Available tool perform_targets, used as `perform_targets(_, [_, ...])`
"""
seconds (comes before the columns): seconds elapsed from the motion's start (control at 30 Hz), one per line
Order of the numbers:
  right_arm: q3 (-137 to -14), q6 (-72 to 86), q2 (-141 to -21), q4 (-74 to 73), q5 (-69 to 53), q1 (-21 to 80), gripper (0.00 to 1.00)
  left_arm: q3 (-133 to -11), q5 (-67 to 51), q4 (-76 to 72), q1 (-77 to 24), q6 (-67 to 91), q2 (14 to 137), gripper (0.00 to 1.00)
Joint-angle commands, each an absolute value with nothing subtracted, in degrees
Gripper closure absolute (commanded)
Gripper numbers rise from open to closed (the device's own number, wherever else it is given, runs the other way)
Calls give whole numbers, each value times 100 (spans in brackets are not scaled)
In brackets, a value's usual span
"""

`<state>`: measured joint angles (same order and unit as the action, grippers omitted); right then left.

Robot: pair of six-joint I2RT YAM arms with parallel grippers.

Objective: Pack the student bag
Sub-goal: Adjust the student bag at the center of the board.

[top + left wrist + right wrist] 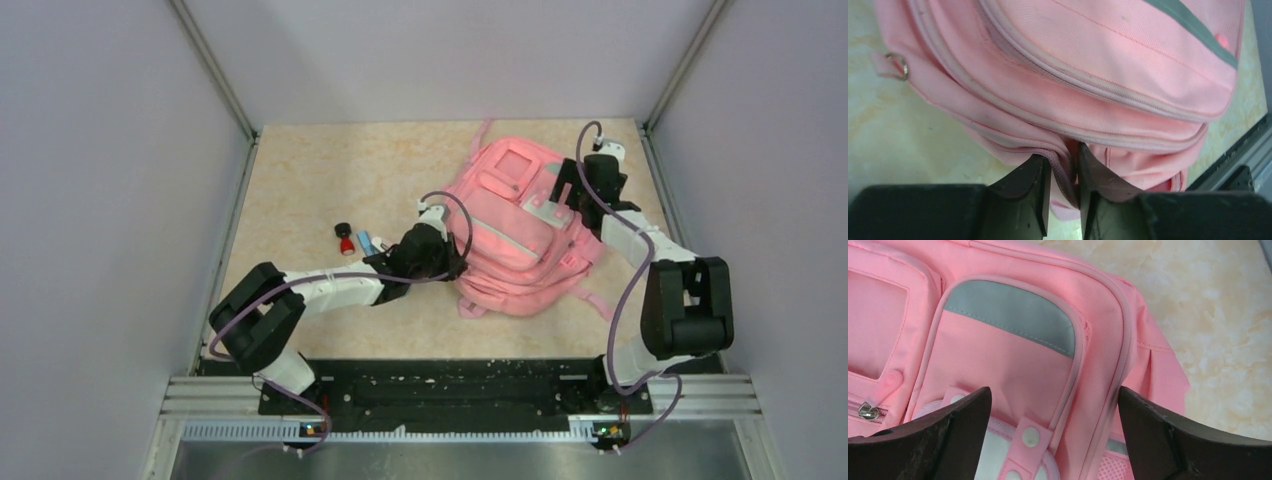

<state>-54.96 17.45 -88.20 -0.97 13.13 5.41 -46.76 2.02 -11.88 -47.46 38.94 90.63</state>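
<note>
The pink student bag point(510, 235) lies flat at the middle right of the table, front pockets up. My left gripper point(452, 262) is at its left edge, shut on a fold of pink fabric with a zip seam; in the left wrist view the bag point(1098, 65) fills the frame and the fold is pinched between the fingers point(1038, 185). My right gripper point(568, 192) is open over the bag's top right part. In the right wrist view its jaws stand wide apart over the bag's point(1013, 355) grey-trimmed pocket, holding nothing.
A small red and black object point(345, 238) and a blue object point(366, 242) lie on the table left of the bag, by my left arm. Grey walls enclose the table on three sides. A pink strap point(592, 298) trails off the bag's near right side.
</note>
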Motion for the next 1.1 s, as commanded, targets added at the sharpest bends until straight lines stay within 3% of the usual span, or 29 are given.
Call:
perform_targets(0.0, [-5716,1582,-8301,-802,1027,741,7,-4759,-245,-1145,-5203,3864,8534,69])
perform_targets(0.2, [-4938,2289,-7277,-1201,1918,743,7,-5211,648,-160,-5187,3136,8045,39])
perform_targets(0.33, [-4148,2577,-6456,-878,1126,740,7,-5595,985,61,-5037,2669,7958,27])
perform_targets(0.5, [-3639,2987,-5849,-971,51,868,7,-5814,778,60,-4432,2661,8284,25])
perform_targets(0.83, [-3233,3414,-5875,-732,-312,1525,10,-5827,656,-461,-4088,2815,9242,25])
perform_targets(0.93, [-3312,3330,-6233,-497,-372,1579,19,-5801,260,-427,-4078,2940,9428,42])
perform_targets(1.07, [-3584,2972,-6695,-107,-244,1587,63,-5335,-357,-1146,-4127,3240,9354,62])
